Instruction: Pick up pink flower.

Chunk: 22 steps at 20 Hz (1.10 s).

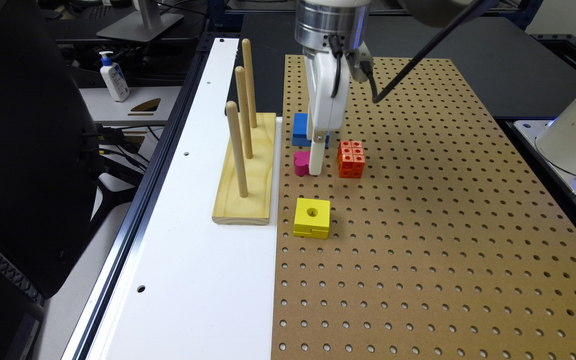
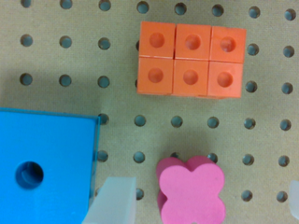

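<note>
- The gripper [image 1: 316,167] stood spread wide and low over the pegboard [image 1: 443,225], one fingertip [image 2: 112,203] on each side of the pink flower [image 2: 191,191], gripping nothing yet.
- The pink flower sat near the blue block [image 2: 44,163] and the orange cube [image 2: 190,59], so the straddle looked set for closing.

blue block [image 1: 299,128], orange studded cube [image 1: 351,159], yellow block [image 1: 312,217]

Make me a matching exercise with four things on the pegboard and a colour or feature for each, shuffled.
Things:
1. flower
2. studded cube
3. block beside the peg stand
4. block behind the gripper

Features:
A. blue
B. orange
C. pink
D. yellow

Pairs: 1-C, 2-B, 3-D, 4-A
</note>
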Available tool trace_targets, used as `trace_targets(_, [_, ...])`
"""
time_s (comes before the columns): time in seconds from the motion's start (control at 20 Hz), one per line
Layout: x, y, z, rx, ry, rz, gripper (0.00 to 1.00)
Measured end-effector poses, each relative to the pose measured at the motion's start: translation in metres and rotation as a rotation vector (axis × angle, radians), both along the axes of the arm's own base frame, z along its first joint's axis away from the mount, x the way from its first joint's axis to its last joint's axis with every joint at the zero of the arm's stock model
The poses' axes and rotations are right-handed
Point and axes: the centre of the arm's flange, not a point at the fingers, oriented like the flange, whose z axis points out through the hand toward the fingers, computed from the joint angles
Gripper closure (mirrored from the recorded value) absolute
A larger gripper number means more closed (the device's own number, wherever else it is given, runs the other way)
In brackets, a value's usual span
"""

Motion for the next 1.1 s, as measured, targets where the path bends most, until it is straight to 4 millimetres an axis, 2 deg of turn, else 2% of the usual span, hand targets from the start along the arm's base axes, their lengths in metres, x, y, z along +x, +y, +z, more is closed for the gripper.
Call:
trace_targets(0.45, [0.007, 0.001, -0.015, 0.004, 0.008, -0.002, 0.0])
trace_targets(1.1, [0.013, 0.001, -0.013, 0.005, -0.001, -0.003, 0.0])
